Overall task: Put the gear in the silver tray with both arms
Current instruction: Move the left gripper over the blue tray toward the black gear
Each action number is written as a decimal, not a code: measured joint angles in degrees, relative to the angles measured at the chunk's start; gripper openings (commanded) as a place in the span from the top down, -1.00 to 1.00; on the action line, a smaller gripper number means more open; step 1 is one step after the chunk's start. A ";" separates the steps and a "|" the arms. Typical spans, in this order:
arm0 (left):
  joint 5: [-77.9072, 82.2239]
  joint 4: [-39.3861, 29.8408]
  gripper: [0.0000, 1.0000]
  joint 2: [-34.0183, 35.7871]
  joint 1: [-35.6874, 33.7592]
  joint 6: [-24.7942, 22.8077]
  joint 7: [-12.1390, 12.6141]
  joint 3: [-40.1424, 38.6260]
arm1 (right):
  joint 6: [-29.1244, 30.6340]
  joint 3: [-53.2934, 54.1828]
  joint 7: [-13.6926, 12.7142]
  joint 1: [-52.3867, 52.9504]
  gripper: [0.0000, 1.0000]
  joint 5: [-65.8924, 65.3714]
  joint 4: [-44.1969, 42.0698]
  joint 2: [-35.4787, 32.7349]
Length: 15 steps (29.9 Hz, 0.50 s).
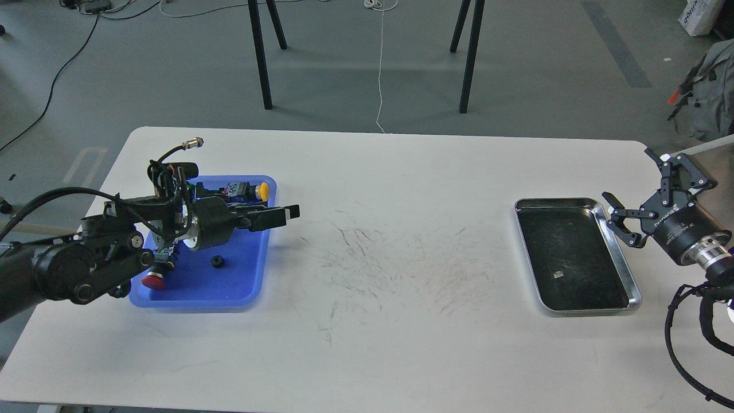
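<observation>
The gear [217,261] is a small black ring lying in the blue tray [232,289] at the table's left. My left gripper [289,213] points right over that tray's right rim, up and to the right of the gear and apart from it. It shows edge-on, so its fingers cannot be told apart. The silver tray [567,252] lies at the right with only a small pale speck on its dark bottom. My right gripper [627,175] hangs open just beyond the silver tray's far right corner, holding nothing.
The blue tray also holds a yellow-capped button [262,190] at its far edge and a red-capped button [153,281] at its near left, partly behind my left arm. The white table [390,321] is scuffed in the middle. Black chair legs [261,57] stand past its far edge.
</observation>
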 measured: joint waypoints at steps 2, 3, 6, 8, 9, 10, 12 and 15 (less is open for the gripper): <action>1.39 0.07 -0.99 0.23 0.00 0.38 0.00 0.44 | 0.00 0.00 0.00 -0.08 -0.97 0.00 0.05 -0.22; 2.21 0.13 -0.99 0.39 0.00 0.72 0.00 0.53 | 0.00 0.00 0.00 -0.09 -0.97 0.00 0.07 -0.28; 4.60 0.23 -0.99 0.68 -0.28 1.55 0.00 0.65 | 0.00 0.00 0.02 -0.10 -0.97 0.00 0.21 -0.44; 5.69 0.24 -0.99 0.85 -0.62 1.76 0.00 0.67 | -0.01 0.00 0.02 -0.11 -0.97 0.00 0.42 -0.57; 6.05 0.25 -0.99 1.03 -0.74 1.80 0.00 0.69 | -0.04 0.00 0.02 -0.11 -0.97 0.00 0.58 -0.57; 6.40 0.28 -0.99 1.34 -0.81 1.81 0.00 0.72 | -0.06 0.00 0.02 -0.11 -0.97 0.00 0.71 -0.57; 7.58 0.42 -0.99 2.19 -0.91 1.86 0.00 0.75 | -0.07 0.00 0.02 -0.11 -0.97 0.00 0.81 -0.60; 10.32 0.60 -0.99 2.91 -1.10 1.91 0.00 0.77 | -0.08 0.00 0.03 -0.11 -0.97 0.00 0.91 -0.60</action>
